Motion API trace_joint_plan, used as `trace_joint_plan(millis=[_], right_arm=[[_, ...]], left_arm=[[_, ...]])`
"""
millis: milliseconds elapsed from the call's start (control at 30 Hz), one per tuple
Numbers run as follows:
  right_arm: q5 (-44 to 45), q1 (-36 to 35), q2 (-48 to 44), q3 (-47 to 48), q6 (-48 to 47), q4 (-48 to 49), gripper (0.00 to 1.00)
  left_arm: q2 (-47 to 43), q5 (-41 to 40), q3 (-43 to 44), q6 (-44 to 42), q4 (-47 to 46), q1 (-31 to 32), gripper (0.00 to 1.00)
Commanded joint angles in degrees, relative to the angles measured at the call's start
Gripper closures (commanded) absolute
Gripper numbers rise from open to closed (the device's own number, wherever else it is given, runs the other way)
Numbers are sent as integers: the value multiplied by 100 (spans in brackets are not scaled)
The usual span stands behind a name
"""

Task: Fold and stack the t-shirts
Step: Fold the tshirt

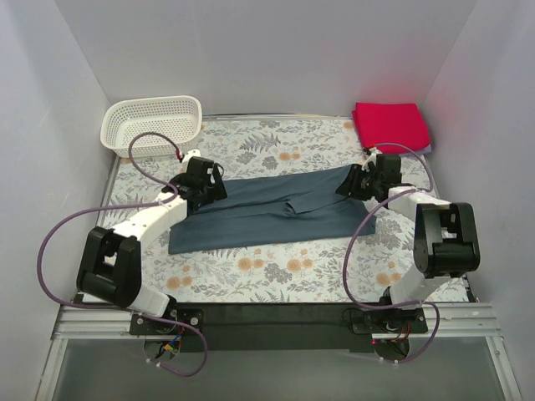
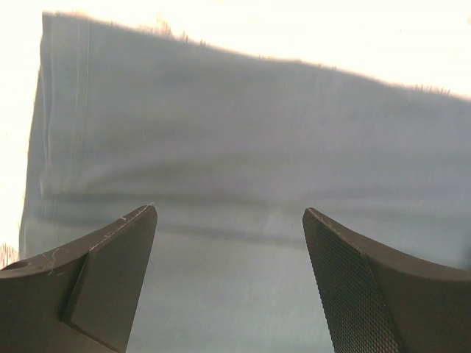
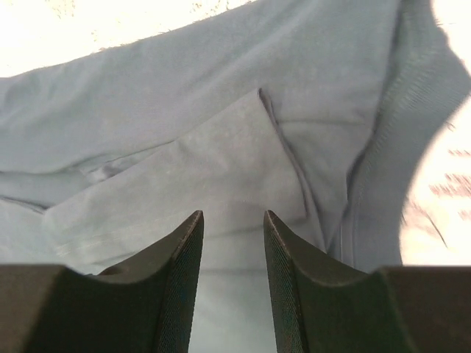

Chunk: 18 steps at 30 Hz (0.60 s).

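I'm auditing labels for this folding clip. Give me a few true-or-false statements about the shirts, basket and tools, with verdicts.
1. The blue-grey t-shirt lies across the middle of the table. True.
2. The red t-shirt sits in the basket. False: it lies folded at the far right corner, outside it.
3. The left tool is clamped on cloth. False: its jaws stand open above the blue-grey t-shirt.
4. The right tool holds nothing. True.

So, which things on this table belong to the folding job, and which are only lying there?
For the job:
blue-grey t-shirt, partly folded, mid-table
red t-shirt, folded, far right corner

Just lying about:
white basket, far left corner
floral tablecloth
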State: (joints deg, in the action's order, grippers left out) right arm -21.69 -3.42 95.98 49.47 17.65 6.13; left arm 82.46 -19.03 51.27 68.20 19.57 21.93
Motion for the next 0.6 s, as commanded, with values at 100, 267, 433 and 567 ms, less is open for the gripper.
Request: trace_joint_plan(millis=[100,267,433,567], right_arm=[[912,-185,-1204,-296,616,-1104,60],[1123,-414,-1635,-939,986,-1219,60],[1237,-484,-1723,-1212,977,-1316,59],[1159,-484,-1400,-1300,977,-1193,59]], left_arm=[[1295,-171,1525,-202,108,-137,25],[2449,-163,2640,-334,406,-189,29],[3127,-180,2916,-308,679,-207,32],[3145,-206,2600,-106,732,-216,33]])
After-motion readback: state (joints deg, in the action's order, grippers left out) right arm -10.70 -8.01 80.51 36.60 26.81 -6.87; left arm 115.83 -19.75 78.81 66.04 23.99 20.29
